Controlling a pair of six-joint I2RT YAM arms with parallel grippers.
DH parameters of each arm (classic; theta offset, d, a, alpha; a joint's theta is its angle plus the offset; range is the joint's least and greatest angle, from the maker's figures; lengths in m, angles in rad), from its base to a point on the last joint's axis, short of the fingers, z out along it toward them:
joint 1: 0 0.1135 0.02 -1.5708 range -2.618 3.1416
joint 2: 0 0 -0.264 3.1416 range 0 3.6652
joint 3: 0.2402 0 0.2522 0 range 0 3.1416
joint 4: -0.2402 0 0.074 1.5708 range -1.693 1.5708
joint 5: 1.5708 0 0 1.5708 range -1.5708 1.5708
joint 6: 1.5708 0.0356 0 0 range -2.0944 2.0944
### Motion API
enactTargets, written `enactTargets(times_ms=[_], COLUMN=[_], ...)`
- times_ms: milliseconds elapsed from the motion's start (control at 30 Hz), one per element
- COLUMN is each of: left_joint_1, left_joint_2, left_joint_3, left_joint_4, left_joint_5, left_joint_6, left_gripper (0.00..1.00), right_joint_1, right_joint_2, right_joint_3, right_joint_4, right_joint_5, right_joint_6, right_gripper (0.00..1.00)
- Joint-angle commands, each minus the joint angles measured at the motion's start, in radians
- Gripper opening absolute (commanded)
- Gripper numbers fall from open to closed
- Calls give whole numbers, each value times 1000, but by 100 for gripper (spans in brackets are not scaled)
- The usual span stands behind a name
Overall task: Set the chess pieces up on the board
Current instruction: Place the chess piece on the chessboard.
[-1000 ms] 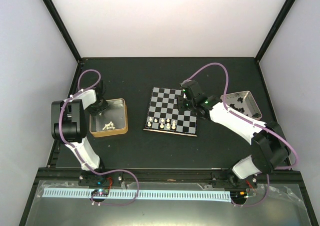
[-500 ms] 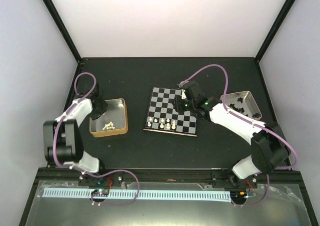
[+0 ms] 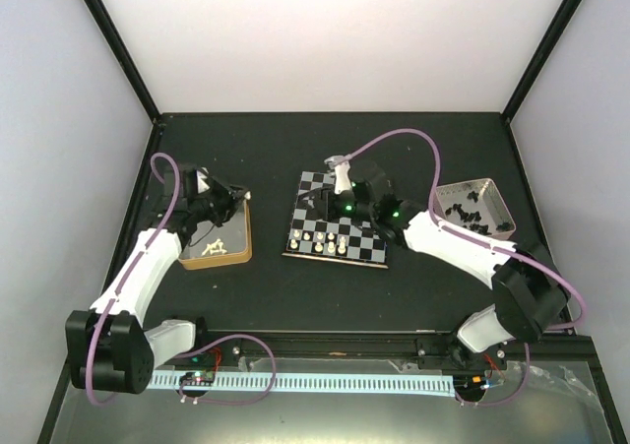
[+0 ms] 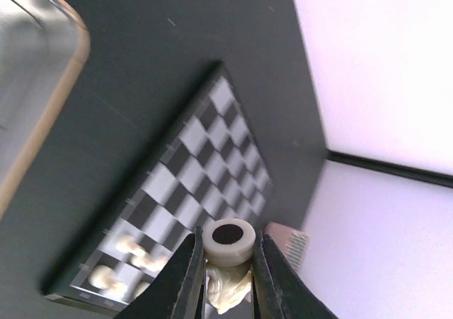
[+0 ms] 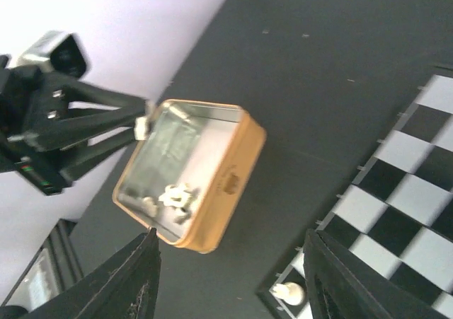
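The board lies at the table's middle, with several cream-white pieces along its near edge. My left gripper hovers over the gold tin's far right corner, shut on a cream-white piece with its round base toward the camera. The board shows beyond it in the left wrist view. My right gripper is open and empty above the board's left part. Its view shows the board's edge, one white piece and my left gripper.
The gold-sided tin left of the board holds a few white pieces. The silvery tin at the right holds several black pieces. Dark table lies between tin and board.
My left gripper rose out of the gold tin with a white piece and moved right toward the board. My right gripper moved left across the board.
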Motion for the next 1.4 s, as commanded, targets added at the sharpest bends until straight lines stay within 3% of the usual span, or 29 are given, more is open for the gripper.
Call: enactTargets(times_ms=[0,233,667,967,1033,1133,1267,1367], left_joint_1=[-55,-100,-121,-130,-132,-133,-133,-132], left_joint_2=[-16,-26,-34,-39,-38,-39,-41,-43], left_joint_3=[31,-3,-23,-27,-29,-32,-38,-35], left_joint_4=[160,352,386,396,400,410,437,441], left_joint_5=[164,305,322,327,330,335,340,341], left_joint_6=[-250,-479,-519,-536,-541,-554,-576,-582], left_gripper=[9,10,10,10,10,10,10,10], right_joint_1=[86,153,174,179,179,180,182,184], right_joint_2=[17,70,146,200,203,207,215,221], right_joint_3=[67,129,237,290,295,302,300,299], right_joint_4=[121,182,138,93,91,86,76,79], right_joint_5=[46,146,165,171,177,194,213,224], right_joint_6=[-18,-121,-162,-138,-139,-148,-167,-189], right_gripper=[57,51,41,13,10,10,20,21])
